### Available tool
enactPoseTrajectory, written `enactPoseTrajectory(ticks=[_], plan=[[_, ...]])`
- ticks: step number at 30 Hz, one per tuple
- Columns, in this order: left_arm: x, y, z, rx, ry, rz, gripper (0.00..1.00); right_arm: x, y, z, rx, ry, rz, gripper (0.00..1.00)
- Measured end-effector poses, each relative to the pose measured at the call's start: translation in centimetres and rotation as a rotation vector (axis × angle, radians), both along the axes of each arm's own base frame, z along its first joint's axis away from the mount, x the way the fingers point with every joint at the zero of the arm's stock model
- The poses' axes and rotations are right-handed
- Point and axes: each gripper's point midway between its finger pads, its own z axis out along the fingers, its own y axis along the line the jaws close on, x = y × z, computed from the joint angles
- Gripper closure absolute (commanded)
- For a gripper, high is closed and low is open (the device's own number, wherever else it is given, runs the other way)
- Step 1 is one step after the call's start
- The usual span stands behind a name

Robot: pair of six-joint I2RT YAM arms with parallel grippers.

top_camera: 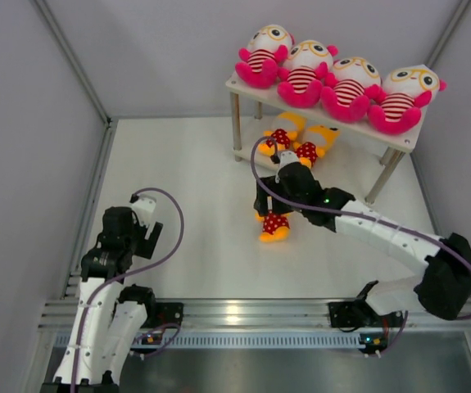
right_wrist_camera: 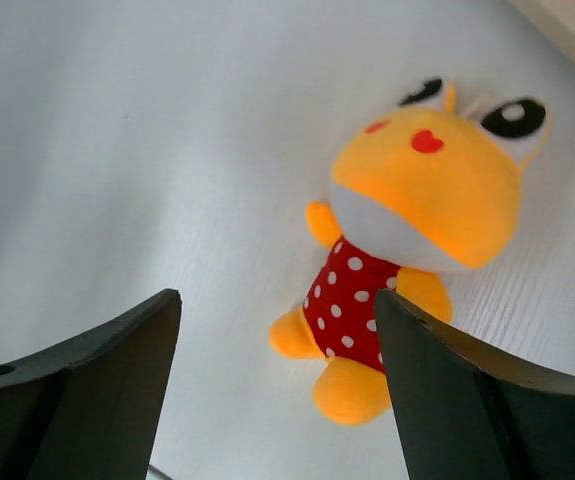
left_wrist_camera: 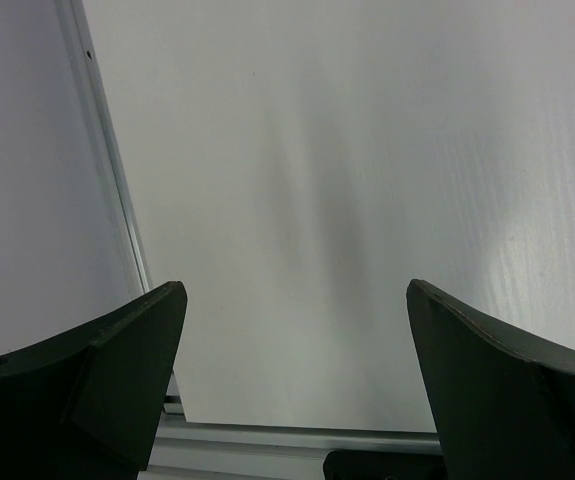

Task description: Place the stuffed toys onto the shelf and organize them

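The shelf (top_camera: 239, 85) stands at the far right of the table (top_camera: 186, 213). Four pink toys (top_camera: 305, 74) sit in a row along its top board, side by side and touching, faces turned to the front. Two yellow toys (top_camera: 288, 131) lie on the lower board under the left half of that row, the right one partly hidden behind the right arm's wrist. A third yellow toy (top_camera: 273, 225) lies off the shelf, on the table just in front of its left end. In the right wrist view this toy (right_wrist_camera: 407, 230) rests on its back, face up, in its red dotted outfit, with its feet pointing toward the fingers. The right tool (right_wrist_camera: 277, 298) hangs over it with its jaws spread and released. Both orange feet show in the gap between them, and nothing is gripped. From above, the tool's body covers the toy's upper half, so only the lower body and feet show. The left tool (left_wrist_camera: 297, 290) is well away from the shelf, at the near left of the table. Its jaws are spread wide over bare table and hold nothing.
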Motion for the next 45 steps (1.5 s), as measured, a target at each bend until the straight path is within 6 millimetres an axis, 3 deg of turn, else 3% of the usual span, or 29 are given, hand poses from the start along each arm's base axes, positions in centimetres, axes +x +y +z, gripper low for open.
enactPoseTrajectory(ticks=[4, 6, 8, 13, 16, 19, 24, 30, 32, 35, 38, 40, 41, 45], plan=[[0.0, 0.0, -0.2, 0.000, 0.012, 0.000, 0.02, -2.7, -0.3, 5.3, -0.032, -0.175, 0.301, 0.20], [0.0, 0.0, -0.3, -0.001, 0.018, -0.002, 0.02, -4.3, -1.2, 5.9, -0.083, -0.252, 0.447, 0.22], [0.1, -0.1, -0.4, -0.001, 0.024, -0.003, 0.02, -5.9, -2.3, 4.4, -0.156, -0.266, 0.569, 0.22], [0.1, -0.1, -0.7, -0.001, 0.041, -0.003, 0.02, -8.7, -5.2, -1.4, -0.334, -0.291, 0.826, 0.18], [0.1, -0.1, -0.8, 0.000, 0.045, -0.003, 0.02, -9.4, -6.3, -2.9, -0.400, -0.343, 0.921, 0.18], [0.1, -0.1, -0.8, 0.000, 0.045, -0.003, 0.02, -9.0, -5.9, -3.4, -0.437, -0.376, 0.986, 0.19], [0.1, -0.1, -0.8, 0.000, 0.049, -0.002, 0.02, -8.2, -5.9, -6.2, -0.516, -0.325, 1.059, 0.20], [0.1, -0.1, -1.0, 0.001, 0.057, -0.002, 0.02, -6.7, -5.6, -7.4, -0.580, -0.348, 1.074, 0.22], [0.1, -0.1, -1.0, 0.001, 0.058, -0.002, 0.02, -6.4, -5.4, -7.8, -0.585, -0.343, 1.076, 0.27], [0.1, -0.1, -1.1, 0.001, 0.063, -0.002, 0.02, -6.0, -5.3, -8.4, -0.605, -0.325, 1.079, 0.44], [0.1, -0.1, -1.1, 0.001, 0.066, -0.002, 0.02, -5.2, -5.4, -8.8, -0.648, -0.308, 1.071, 0.76], [0.1, -0.1, -1.2, 0.001, 0.069, -0.002, 0.02, -4.9, -5.7, -9.0, -0.675, -0.298, 1.068, 0.88], [0.1, -0.1, -1.2, 0.001, 0.069, -0.002, 0.03, -4.7, -5.8, -8.9, -0.685, -0.295, 1.065, 0.99], [0.1, -0.1, -1.2, 0.001, 0.069, -0.002, 0.02, -4.3, -6.1, -7.6, -0.711, -0.291, 1.046, 1.00]])
